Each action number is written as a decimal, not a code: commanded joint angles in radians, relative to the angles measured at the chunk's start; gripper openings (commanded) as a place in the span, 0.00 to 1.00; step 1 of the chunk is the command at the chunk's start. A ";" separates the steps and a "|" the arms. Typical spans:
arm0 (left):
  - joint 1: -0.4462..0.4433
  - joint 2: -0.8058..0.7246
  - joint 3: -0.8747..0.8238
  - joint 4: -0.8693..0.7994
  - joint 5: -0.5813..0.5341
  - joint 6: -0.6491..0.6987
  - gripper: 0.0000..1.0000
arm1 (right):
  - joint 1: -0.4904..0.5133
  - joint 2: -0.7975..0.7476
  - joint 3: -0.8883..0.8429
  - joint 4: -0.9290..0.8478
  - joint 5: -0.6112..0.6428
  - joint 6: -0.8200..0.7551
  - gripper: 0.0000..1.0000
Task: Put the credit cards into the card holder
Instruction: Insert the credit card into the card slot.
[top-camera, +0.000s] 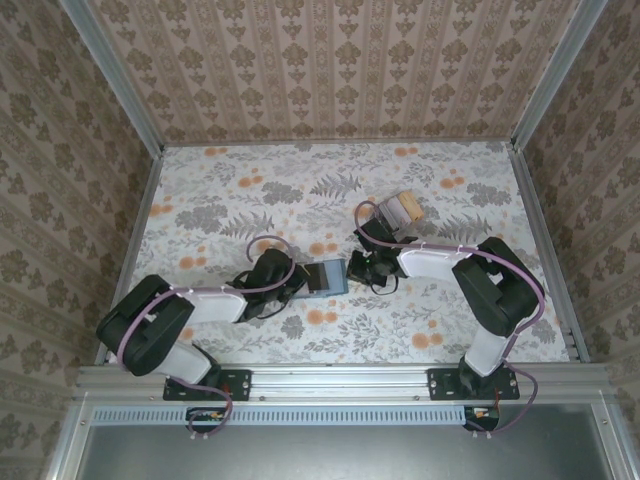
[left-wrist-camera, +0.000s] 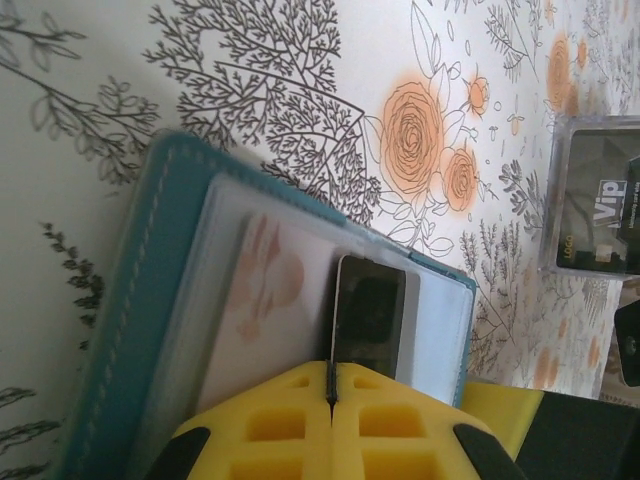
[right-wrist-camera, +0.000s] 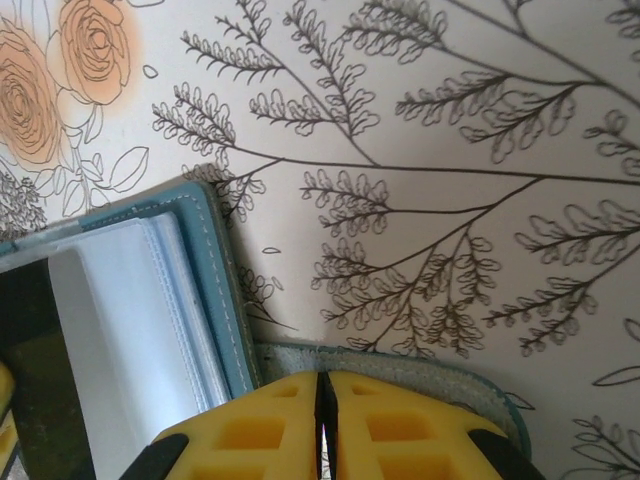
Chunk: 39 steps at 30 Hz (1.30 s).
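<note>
The left gripper lies just left of the card holder at centre frame, the right gripper just right; both are equally near.

Left wrist view: its fingers are pressed together. A dark card rises from their seam over the holder's clear sleeve, long axis pointing up-frame, lower end hidden.

Right wrist view: its slightly open fingers sit on the holder's teal edge; whether they grip it is unclear.

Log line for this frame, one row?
left gripper: jaws shut by dark card | right gripper: jaws slightly open at card holder edge
</note>
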 joint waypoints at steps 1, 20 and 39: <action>-0.014 0.023 -0.013 0.069 -0.007 -0.037 0.00 | 0.027 0.047 -0.044 -0.074 -0.021 0.023 0.13; 0.010 0.043 0.095 -0.116 0.071 0.121 0.00 | 0.031 0.070 -0.003 -0.102 0.006 -0.016 0.14; 0.045 0.095 0.188 -0.211 0.155 0.259 0.20 | 0.031 0.075 0.026 -0.130 0.033 -0.040 0.15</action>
